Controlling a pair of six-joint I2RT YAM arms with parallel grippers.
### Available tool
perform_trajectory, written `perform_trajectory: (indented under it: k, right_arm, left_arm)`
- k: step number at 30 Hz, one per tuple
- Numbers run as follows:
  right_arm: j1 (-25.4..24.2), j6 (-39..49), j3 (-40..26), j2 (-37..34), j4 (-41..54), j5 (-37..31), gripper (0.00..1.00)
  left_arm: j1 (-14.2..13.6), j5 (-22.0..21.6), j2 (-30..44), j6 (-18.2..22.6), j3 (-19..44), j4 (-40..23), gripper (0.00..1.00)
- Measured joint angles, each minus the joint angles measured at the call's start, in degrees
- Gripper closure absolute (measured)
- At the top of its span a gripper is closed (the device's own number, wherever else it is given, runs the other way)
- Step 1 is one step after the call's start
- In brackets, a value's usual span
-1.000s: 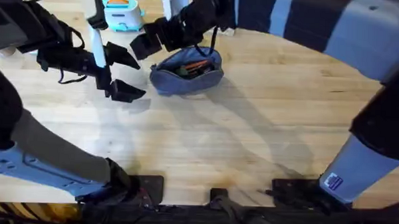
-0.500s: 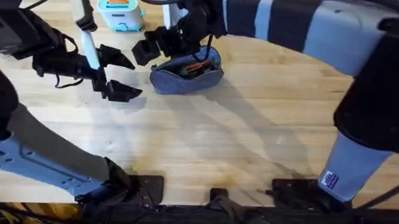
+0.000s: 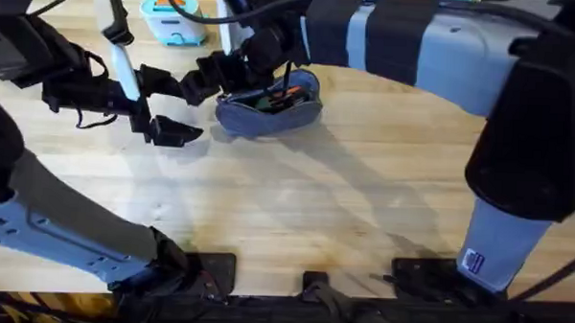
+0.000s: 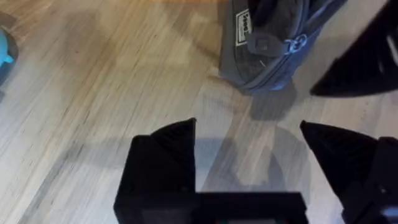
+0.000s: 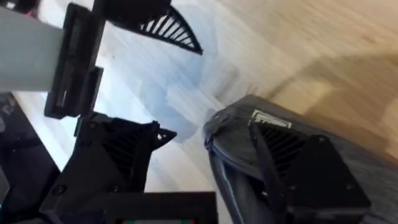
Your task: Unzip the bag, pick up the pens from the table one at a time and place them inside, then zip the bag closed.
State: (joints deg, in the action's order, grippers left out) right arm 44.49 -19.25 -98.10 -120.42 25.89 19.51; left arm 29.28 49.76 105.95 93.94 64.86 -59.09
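While the left tool (image 3: pixel 170 105) hangs wide open and empty over the table (image 3: pixel 363 202), the bag (image 3: pixel 270 105) lies just right of it, far-centre, unzipped, pens (image 3: pixel 275 101) inside. Right tool (image 3: pixel 214 75), fingers spread, straddles the bag's left end.

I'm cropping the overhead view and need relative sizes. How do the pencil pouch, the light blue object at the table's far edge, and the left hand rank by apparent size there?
1. Pencil pouch, largest.
2. Left hand, open; it sits nearer the camera, so its rank is unsure.
3. Light blue object, smallest, crossed by a cable.
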Motion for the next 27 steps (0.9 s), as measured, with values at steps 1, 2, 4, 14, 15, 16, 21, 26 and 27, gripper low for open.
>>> perform_trajectory:
  k: [1,2,4,14,15,16,21,26,27]
  right_arm:
    - [0.24,0.11,0.02,0.02,0.38,0.04,0.129]
    - [0.47,0.21,0.02,0.02,0.83,0.07,0.150]
    - [0.72,0.38,0.02,0.00,1.32,0.04,0.199]
    - [0.59,0.42,0.00,-1.01,1.05,-0.15,0.447]
    - [0.59,0.42,0.00,-1.01,0.97,-0.15,0.455]
    - [0.59,0.42,0.00,-1.01,0.81,-0.15,0.463]
    - [0.59,0.40,0.00,-1.09,0.67,-0.15,0.555]
    - [0.62,-0.27,0.00,-1.09,0.19,-0.13,0.601]
    - [0.62,-0.30,0.00,-1.09,0.15,-0.13,0.621]
  left_arm:
    - [0.00,0.00,0.02,0.01,0.00,0.02,0.007]
    - [0.00,0.00,0.00,-0.01,0.00,0.07,0.007]
    - [0.00,0.00,0.02,0.01,0.00,0.22,0.007]
    - [0.00,0.00,0.00,0.01,0.00,0.20,0.007]
    - [0.00,0.00,0.00,0.01,0.00,0.20,0.006]
    - [0.00,0.00,0.00,0.01,0.00,0.20,0.008]
    - [0.00,0.00,0.00,0.01,0.00,0.20,0.007]
    - [0.00,0.00,0.00,0.01,0.00,0.20,0.007]
    - [0.00,0.00,0.02,0.01,0.00,0.20,0.007]
